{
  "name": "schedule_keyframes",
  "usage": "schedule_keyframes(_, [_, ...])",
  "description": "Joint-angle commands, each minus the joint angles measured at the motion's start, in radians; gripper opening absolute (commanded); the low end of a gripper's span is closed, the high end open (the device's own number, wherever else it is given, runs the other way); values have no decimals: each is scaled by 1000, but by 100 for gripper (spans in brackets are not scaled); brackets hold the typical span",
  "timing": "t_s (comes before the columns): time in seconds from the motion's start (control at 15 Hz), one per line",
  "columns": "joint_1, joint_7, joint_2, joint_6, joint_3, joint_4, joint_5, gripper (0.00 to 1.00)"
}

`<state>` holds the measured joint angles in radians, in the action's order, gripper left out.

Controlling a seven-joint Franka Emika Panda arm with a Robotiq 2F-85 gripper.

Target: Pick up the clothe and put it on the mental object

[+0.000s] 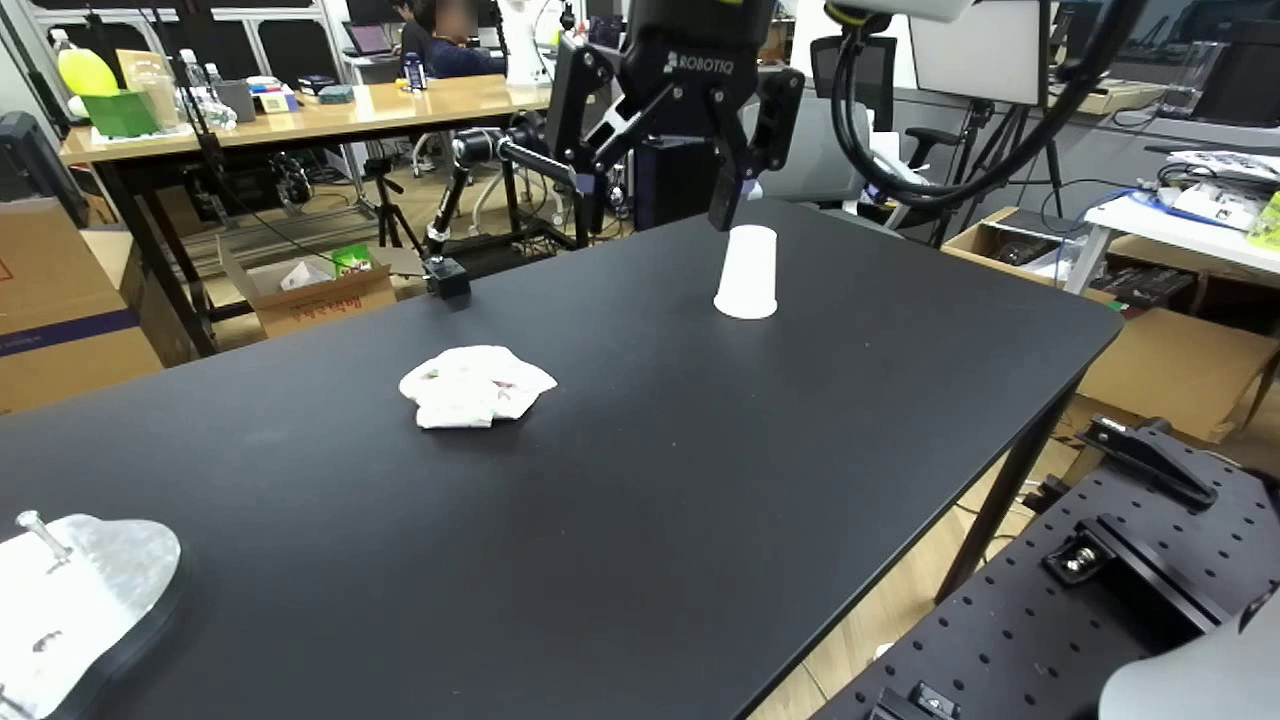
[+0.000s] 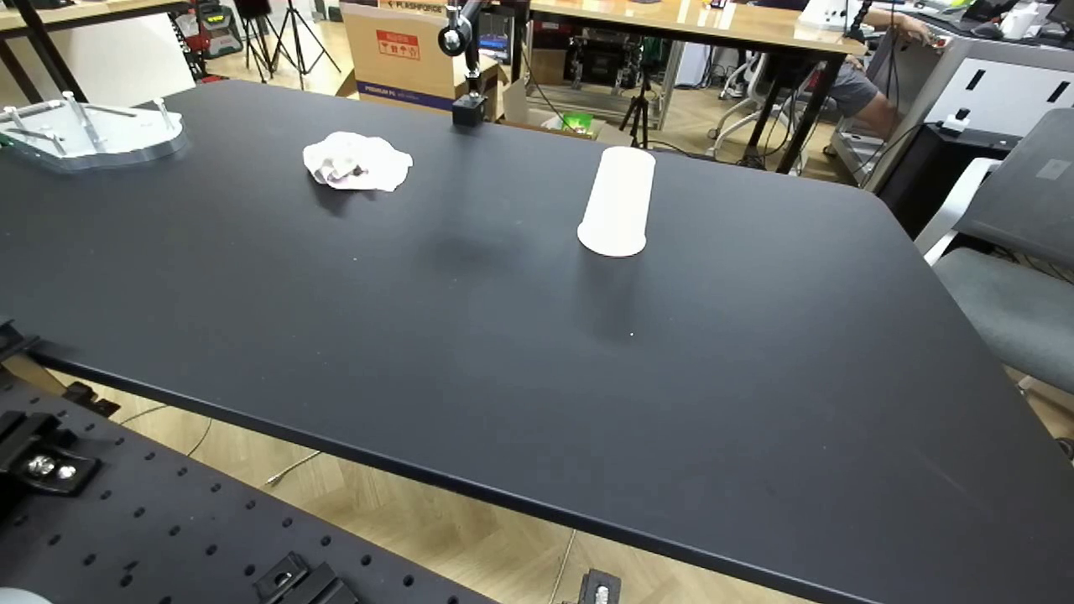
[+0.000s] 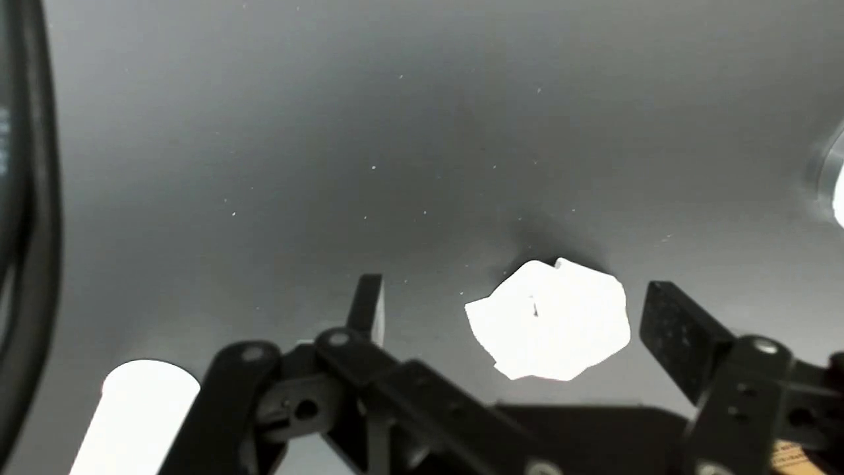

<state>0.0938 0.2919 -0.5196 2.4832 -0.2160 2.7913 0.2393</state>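
Note:
The cloth is a crumpled white piece lying on the black table in both exterior views [image 1: 475,388] [image 2: 357,161]. In the wrist view the cloth [image 3: 554,323] shows between the two fingers, below them and untouched. The metal object is a flat silvery plate with upright pegs in both exterior views [image 1: 110,565] [image 2: 113,126]. Only a sliver of the metal object [image 3: 839,191] shows at the right edge of the wrist view. My gripper [image 1: 660,205] is open and empty, high above the table; it also shows in the wrist view [image 3: 513,303]. It is out of view in an exterior view.
A white paper cup stands upside down on the table in both exterior views [image 1: 748,275] [image 2: 618,201] and at lower left of the wrist view [image 3: 138,422]. A black stand with a clamp base [image 1: 447,278] sits at the table's far edge. A perforated mounting plate [image 2: 168,520] lies beside the table's near edge.

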Motion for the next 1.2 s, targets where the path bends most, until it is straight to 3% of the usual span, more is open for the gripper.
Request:
schedule_keyframes(0.0, [-41, -15, 210, 117, 19, -77, -74, 100])
schedule_keyframes(0.4, [-19, -60, 505, 288, 28, -233, -152, 100])
schedule_keyframes(0.87, [39, -159, 765, 338, 29, -439, -168, 100])
schedule_keyframes(0.93, [60, -136, 794, 356, 46, -460, -207, 100])
schedule_keyframes(1.13, [193, 19, 868, 440, 192, -515, -412, 100])
